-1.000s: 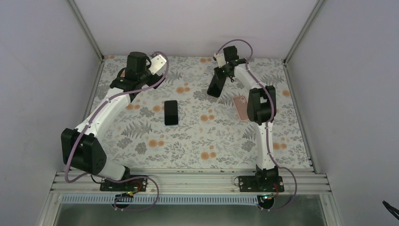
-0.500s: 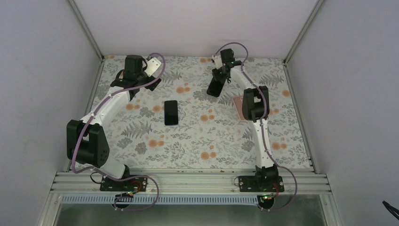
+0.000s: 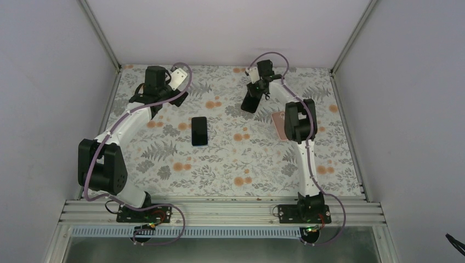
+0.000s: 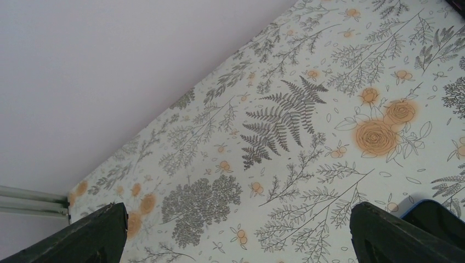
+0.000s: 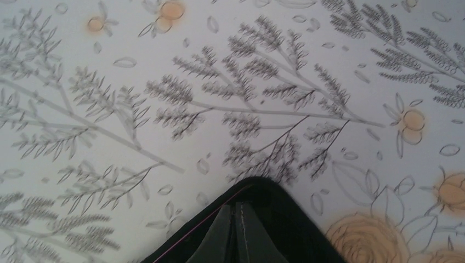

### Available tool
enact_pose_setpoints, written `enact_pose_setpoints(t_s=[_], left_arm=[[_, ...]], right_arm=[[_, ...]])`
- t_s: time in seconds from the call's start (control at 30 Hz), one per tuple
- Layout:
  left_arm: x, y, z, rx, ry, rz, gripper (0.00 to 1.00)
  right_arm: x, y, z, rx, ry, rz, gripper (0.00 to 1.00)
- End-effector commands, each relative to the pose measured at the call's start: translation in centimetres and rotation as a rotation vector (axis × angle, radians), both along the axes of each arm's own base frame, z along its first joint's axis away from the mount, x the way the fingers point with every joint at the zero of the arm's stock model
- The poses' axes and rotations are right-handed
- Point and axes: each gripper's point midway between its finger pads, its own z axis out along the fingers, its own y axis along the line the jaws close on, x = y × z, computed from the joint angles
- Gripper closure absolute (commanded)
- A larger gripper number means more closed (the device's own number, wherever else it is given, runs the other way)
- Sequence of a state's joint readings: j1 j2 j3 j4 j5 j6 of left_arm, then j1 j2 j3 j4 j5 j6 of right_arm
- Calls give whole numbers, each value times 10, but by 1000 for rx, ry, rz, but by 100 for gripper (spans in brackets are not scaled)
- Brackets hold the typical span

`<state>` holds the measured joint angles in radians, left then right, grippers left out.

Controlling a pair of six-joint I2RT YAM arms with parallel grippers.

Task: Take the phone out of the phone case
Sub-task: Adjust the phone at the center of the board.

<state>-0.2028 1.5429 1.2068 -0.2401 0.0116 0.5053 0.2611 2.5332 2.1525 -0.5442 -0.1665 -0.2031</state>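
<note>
Matt, smooth floral-print table cover (image 3: 230,159)

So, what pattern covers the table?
Table: grey ferns, orange flowers on white; best in left wrist view.

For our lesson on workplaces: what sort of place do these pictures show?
Probably a robotics lab test cell: a left arm and right arm bolted to an aluminium rail, plain walls on three sides, a floral-covered table.

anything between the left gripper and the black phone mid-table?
Nothing visible. Only bare floral table lies between the left gripper and the black phone. The pink item sits off to the side, partly under the right arm.
</note>
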Motion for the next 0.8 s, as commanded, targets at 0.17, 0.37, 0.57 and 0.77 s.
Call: enact_pose_setpoints(t_s=[0.17,0.37,0.57,0.77], left_arm=[[-9,-3,32,-80,-99,-18,0],[-9,-3,14,-75,-55,-20,0],[-5,-1,-1,-71,-7,-8,0],[-5,-8,-6,-97,24,-36,0]], right_arm=[[4,43,37,-95,-150,86,97],[23,37,21,-145,-153,32,97],[19,27,2,-158,-109,28,97],[13,20,-3,-151,-77,35,97]])
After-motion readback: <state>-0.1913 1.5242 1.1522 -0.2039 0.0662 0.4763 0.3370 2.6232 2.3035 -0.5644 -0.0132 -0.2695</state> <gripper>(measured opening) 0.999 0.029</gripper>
